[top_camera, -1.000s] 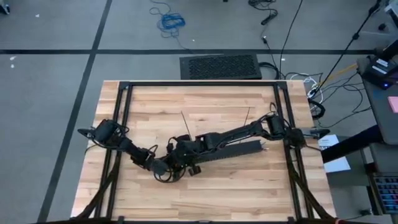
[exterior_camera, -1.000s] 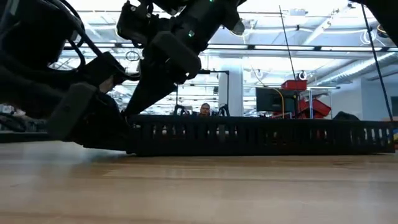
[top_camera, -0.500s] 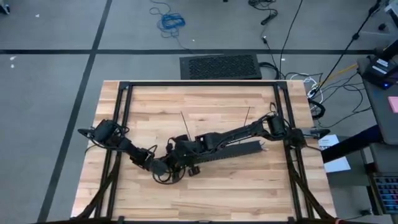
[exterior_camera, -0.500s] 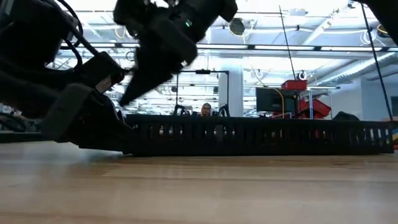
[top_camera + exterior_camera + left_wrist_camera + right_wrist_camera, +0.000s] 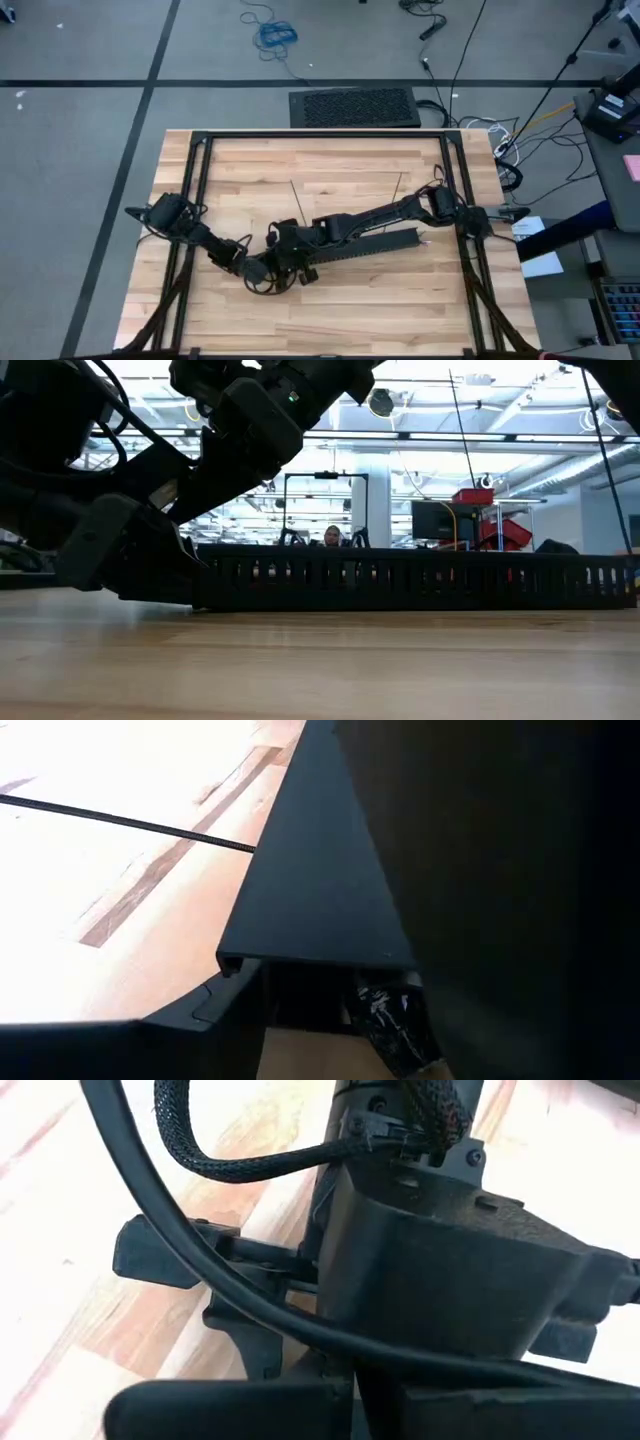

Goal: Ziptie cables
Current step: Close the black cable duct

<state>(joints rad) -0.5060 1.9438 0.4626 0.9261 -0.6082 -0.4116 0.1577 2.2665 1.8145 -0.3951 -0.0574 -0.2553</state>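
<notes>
Wooden table (image 5: 330, 310): both hands meet at bar's (image 5: 385, 243) left end, grips unclear.

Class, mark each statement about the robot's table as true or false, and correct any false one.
1. The long black slotted bar lies on the wooden table. True.
2. Both grippers are at the bar's right end. False: the left gripper and the right gripper crowd together at its left end.
3. Two thin dark zipties lie on the wood behind the bar, apart from each other. True.
4. The blue cable coil sits on the table beside the bar. False: it lies on the floor beyond the table.
5. In the low view, the bar stands on end. False: it lies flat across the table.
</notes>
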